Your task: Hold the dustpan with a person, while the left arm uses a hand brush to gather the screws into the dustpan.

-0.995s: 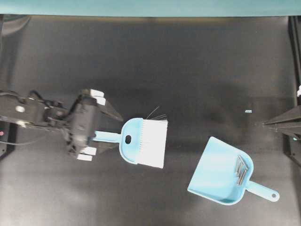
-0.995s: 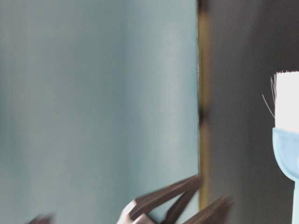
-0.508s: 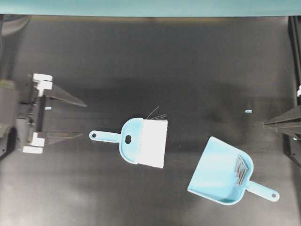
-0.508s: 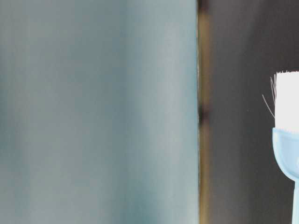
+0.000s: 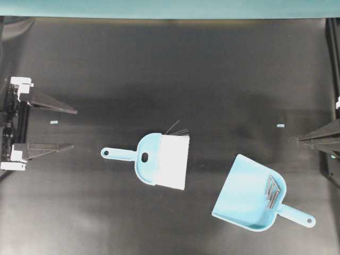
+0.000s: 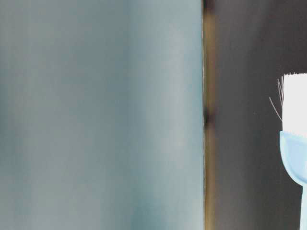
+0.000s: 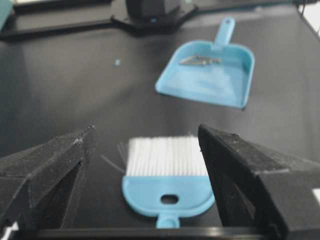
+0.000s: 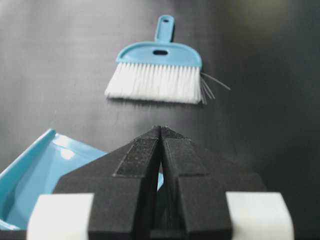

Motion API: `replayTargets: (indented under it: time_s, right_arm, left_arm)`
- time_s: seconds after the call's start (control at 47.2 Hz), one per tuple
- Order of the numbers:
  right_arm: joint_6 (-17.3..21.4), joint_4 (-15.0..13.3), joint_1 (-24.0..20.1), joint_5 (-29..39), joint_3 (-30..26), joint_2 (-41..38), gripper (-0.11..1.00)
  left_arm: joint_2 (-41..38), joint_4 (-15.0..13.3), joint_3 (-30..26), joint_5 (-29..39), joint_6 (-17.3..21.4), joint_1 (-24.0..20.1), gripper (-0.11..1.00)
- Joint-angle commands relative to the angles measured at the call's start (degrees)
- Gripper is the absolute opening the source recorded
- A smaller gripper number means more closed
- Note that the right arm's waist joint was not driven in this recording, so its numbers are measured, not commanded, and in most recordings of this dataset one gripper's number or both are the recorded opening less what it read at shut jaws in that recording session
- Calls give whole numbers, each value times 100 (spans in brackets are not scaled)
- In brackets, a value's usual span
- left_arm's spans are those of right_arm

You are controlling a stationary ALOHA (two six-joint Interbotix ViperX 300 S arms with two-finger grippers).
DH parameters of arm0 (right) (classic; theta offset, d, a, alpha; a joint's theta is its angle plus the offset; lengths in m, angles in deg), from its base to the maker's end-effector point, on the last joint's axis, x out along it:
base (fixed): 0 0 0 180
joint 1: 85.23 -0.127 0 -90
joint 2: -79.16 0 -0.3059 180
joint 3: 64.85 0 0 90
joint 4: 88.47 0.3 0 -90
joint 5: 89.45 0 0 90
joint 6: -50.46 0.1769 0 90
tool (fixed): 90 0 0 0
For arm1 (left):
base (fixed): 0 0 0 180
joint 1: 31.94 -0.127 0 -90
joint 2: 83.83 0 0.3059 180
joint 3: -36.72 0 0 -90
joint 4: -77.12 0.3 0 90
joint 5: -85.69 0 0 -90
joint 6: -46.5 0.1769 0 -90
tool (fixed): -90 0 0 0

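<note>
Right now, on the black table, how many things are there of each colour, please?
Light blue: 2, the hand brush and the dustpan
Silver-grey: about 4, the screws in a tight bunch inside the dustpan, exact number hard to tell
Small pale scraps on the table: 2, and
Total: about 8

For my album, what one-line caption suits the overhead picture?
Brush lies free, screws sit in the dustpan, left tool open at the edge.

There is one hand brush [image 5: 159, 160], one dustpan [image 5: 245, 193] with about four screws [image 5: 272, 191] in it, and two grippers, one on each side.
</note>
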Motion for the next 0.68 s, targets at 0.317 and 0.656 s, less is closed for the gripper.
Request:
replayTargets:
  time_s: [0.317, 0.656]
  right_arm:
    - [-9, 0, 0, -35, -26, -26, -1]
    - [-9, 0, 0, -44, -35, -26, -1]
  left_arm:
    - [18, 9, 18, -70, -44, 26, 79]
    - [246, 9, 114, -62, -53, 18, 79]
